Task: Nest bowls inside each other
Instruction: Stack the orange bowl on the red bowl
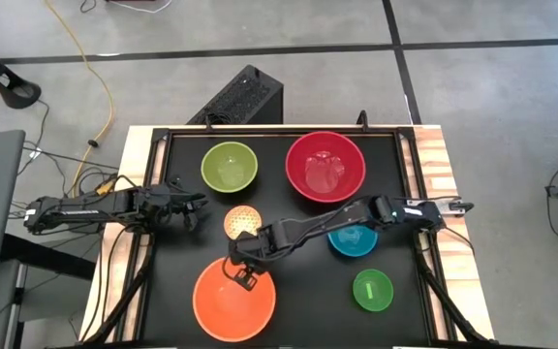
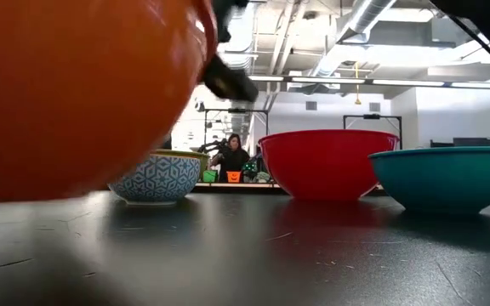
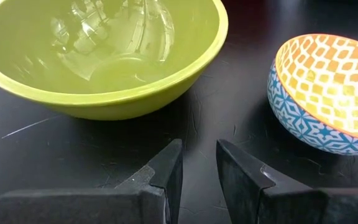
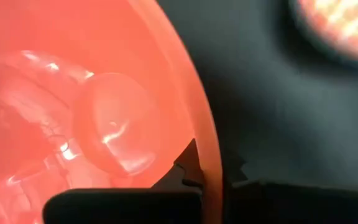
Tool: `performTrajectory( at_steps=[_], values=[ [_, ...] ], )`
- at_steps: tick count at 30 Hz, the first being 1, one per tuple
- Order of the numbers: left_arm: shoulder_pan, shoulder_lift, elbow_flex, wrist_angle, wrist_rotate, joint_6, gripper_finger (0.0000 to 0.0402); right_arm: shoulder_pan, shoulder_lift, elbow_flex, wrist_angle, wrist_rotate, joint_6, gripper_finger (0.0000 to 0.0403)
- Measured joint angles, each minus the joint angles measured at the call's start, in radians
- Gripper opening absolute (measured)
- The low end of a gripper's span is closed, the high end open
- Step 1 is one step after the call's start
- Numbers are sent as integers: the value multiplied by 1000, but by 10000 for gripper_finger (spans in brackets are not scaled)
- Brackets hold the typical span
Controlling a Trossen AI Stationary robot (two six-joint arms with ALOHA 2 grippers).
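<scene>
The orange bowl [image 1: 233, 299] sits at the table's near edge, left of the middle, and fills the left of the low view [image 2: 75, 93]. My right gripper [image 1: 243, 274] is shut on its far rim. The small speckled yellow bowl [image 1: 242, 222] stands just beyond it. The lime green bowl [image 1: 229, 167] and the red bowl [image 1: 325, 166] stand on their bases at the far side. My right arm partly covers the blue bowl [image 1: 353, 239]. The small bright green bowl [image 1: 373, 290] is at the near right. My left gripper [image 3: 199, 168] waits at the left, open by a narrow gap. My right gripper [image 4: 213, 168] pinches the orange bowl's rim [image 4: 211, 149] on the bowl's far side. One finger [image 4: 185, 171] is inside the bowl and the other [image 4: 247, 183] outside. The fingers slant down from the far right. Whether the bowl is clear of the table I cannot tell.
The black mat [image 1: 298, 310] is framed by wooden table edges [image 1: 439, 174]. A dark box [image 1: 240, 97] stands on the floor beyond the far edge. A person [image 2: 232, 155] sits far back in the room.
</scene>
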Motion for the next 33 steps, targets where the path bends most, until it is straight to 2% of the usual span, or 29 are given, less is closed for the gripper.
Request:
performTrajectory(
  at_steps=[6,11,15,22,27,33],
  values=[
    [0,0,0,0,1,0,87,-22,-145,0,-102,-28,-128,14],
    [0,0,0,0,0,0,87,-67,-286,0,-288,150,-212,13],
    [0,0,0,0,1,0,87,-152,-383,0,-408,243,-281,13],
    [0,0,0,0,1,0,87,-378,-515,-27,-501,260,-400,13],
    [0,0,0,0,1,0,87,-577,-639,-210,-451,259,-444,13],
    [0,0,0,0,1,0,87,-810,-809,-593,-160,68,-459,12]
  ],
)
